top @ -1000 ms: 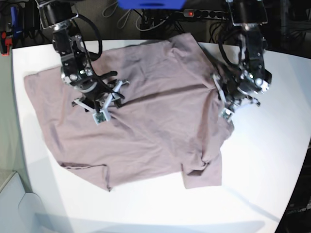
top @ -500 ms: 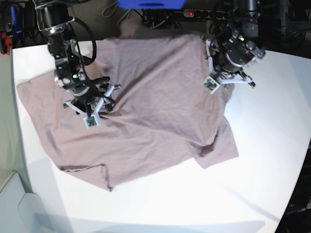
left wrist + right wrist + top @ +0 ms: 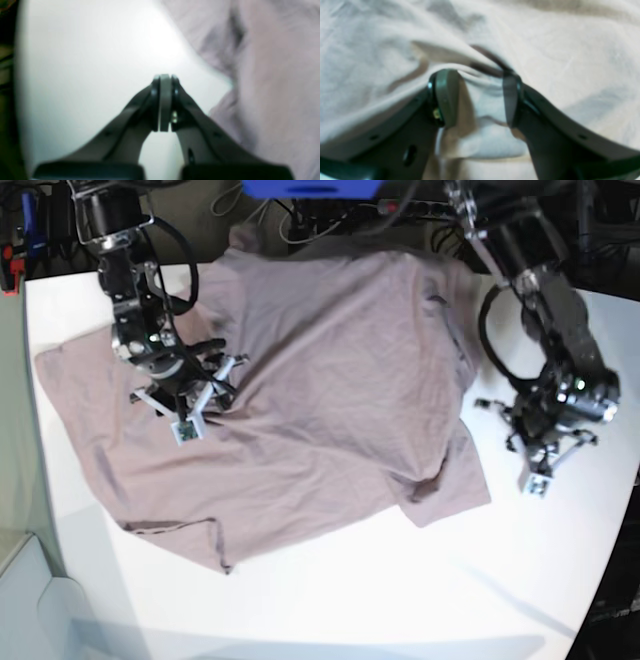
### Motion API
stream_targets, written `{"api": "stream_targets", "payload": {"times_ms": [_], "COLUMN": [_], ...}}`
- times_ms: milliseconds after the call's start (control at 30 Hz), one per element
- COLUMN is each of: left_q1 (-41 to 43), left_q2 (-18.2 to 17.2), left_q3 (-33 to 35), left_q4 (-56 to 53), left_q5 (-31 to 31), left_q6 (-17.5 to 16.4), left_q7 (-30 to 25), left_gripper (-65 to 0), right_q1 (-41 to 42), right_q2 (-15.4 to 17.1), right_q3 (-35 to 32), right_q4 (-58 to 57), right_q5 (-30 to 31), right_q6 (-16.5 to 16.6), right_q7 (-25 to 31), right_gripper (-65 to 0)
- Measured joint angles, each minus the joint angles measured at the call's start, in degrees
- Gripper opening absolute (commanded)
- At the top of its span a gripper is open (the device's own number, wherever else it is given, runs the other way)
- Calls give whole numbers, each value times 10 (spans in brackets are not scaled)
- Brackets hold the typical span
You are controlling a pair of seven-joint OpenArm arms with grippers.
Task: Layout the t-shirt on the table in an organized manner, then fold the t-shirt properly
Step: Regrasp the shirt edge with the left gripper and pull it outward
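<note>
The mauve t-shirt [image 3: 330,380] lies spread and wrinkled across the white table [image 3: 330,600], with one sleeve toward the front left and a bunched corner at the front right. My right gripper [image 3: 185,425] presses down on the shirt's left part. In the right wrist view this gripper [image 3: 477,80] is open, with a raised fold of the t-shirt [image 3: 545,37] between its fingers. My left gripper [image 3: 535,480] hangs over bare table to the right of the shirt. The left wrist view shows it [image 3: 165,77] shut and empty, with the t-shirt [image 3: 270,87] to its right and the table [image 3: 87,62] under it.
Black cables and a power strip [image 3: 400,208] run behind the table's back edge, next to a blue object [image 3: 310,188]. A pale grey box [image 3: 30,600] stands off the front left corner. The table's right edge lies close to the left arm.
My left arm moved off the shirt's right edge and swung from the back to the bare table at the front right. The right gripper shifted slightly left earlier, dragging cloth, then stayed put.
</note>
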Motion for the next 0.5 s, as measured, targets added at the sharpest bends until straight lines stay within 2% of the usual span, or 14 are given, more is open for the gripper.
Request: {"api": "stream_targets", "payload": {"times_ms": [133, 367, 500], "left_q1": [-37, -80, -99], "left_q2": [3, 12, 5], "left_q3": [0, 1, 2], "left_q4": [-117, -280, -350], "left_q5": [-2, 3, 14], "left_q6": [0, 0, -2], "left_q7": [-72, -135, -203], "left_gripper": [-646, -646, -646], "right_q1": [0, 0, 0], "right_q2": [0, 0, 0], "right_q3": [0, 0, 0], "right_q4": [0, -2, -2], "right_q5": [0, 0, 0], "right_q6": [0, 0, 0], "right_q7": [0, 0, 0], "right_gripper": [-392, -392, -392]}}
